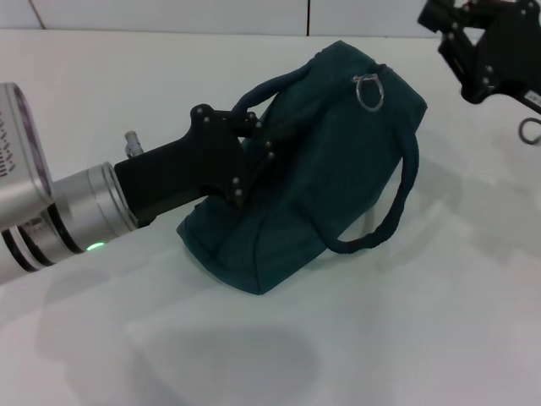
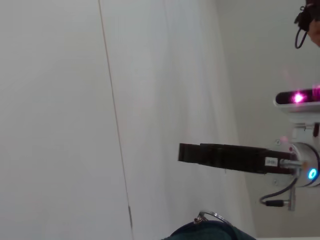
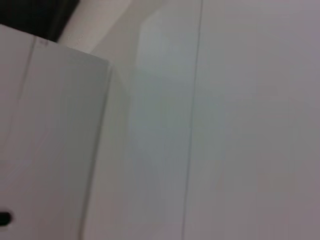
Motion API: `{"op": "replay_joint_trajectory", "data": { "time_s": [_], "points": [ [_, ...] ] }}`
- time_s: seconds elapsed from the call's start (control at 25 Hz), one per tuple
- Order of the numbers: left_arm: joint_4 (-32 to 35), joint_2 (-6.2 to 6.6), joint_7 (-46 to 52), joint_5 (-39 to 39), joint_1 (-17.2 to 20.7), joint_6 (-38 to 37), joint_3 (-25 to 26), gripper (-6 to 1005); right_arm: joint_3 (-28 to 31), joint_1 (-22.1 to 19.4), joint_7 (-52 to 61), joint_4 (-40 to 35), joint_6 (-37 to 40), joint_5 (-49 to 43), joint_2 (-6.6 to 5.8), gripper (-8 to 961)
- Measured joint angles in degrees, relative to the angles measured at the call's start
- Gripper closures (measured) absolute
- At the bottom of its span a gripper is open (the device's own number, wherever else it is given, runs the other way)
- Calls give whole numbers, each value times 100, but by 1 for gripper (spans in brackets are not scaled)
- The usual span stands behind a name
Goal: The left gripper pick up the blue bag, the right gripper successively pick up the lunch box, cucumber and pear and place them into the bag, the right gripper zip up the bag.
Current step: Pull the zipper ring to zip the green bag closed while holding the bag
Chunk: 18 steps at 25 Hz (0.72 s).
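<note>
The dark blue bag (image 1: 321,169) rests tilted on the white table (image 1: 423,338), its top towards the back right. Its opening looks closed, with a metal ring pull (image 1: 368,91) at the top end. My left gripper (image 1: 249,135) is shut on one dark carry handle (image 1: 270,89) at the bag's left side. The other handle (image 1: 397,211) loops down the bag's right side. My right gripper (image 1: 473,51) hangs at the back right, apart from the bag. It also shows in the left wrist view (image 2: 220,156), beyond the bag's ring (image 2: 212,217). Lunch box, cucumber and pear are out of view.
A small grey loop (image 1: 531,131) hangs from my right arm at the right edge. A white wall (image 1: 169,15) runs behind the table. The right wrist view shows mostly white surfaces.
</note>
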<state>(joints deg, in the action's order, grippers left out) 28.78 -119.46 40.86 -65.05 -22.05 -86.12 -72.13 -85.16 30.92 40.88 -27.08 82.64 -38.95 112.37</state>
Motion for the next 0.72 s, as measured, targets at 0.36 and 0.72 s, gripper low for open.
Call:
{"op": "replay_joint_trajectory", "data": {
  "time_s": [0.36,0.72],
  "points": [
    [-173,2,-180,-28,-51,-116,-11,956,14,-374,1340,-886,22,-1476,-226,841],
    [-247,-12,-193,-37,-131,-124,-37,956,96,-583,1546,-1106,-251,-1839,-120,510]
  ]
}}
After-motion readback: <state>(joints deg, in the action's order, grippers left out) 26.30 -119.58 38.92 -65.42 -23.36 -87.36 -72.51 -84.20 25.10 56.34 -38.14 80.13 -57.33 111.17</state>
